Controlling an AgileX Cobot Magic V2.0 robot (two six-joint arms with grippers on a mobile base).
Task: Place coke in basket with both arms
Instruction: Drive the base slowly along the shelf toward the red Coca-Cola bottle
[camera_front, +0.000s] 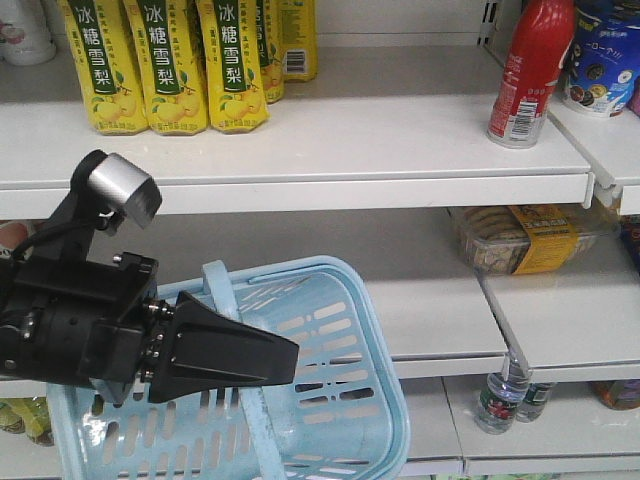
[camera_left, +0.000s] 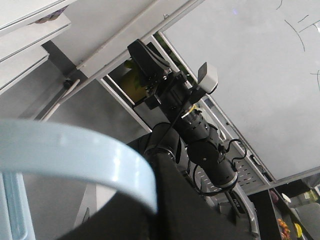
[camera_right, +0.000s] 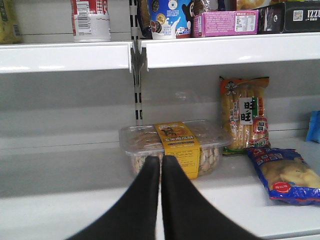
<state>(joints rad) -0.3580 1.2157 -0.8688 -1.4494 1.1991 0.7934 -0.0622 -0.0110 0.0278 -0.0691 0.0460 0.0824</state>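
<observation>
Right gripper (camera_right: 160, 160), pressed together and empty, sits well below the coke (camera_right: 90, 20); left gripper (camera_left: 145, 205): holding the blue basket by its handle.

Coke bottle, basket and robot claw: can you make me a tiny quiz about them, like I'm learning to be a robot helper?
1. True or false: the coke is already inside the blue basket.
2. In the right wrist view, what lies straight ahead of the right gripper?
A) a clear plastic box with a yellow label
B) a pear drink bottle
C) the basket
3. Fill in: the right gripper's jaws are ____.

Key
1. False: it is on the top shelf.
2. A.
3. Shut, with nothing between them.
</observation>
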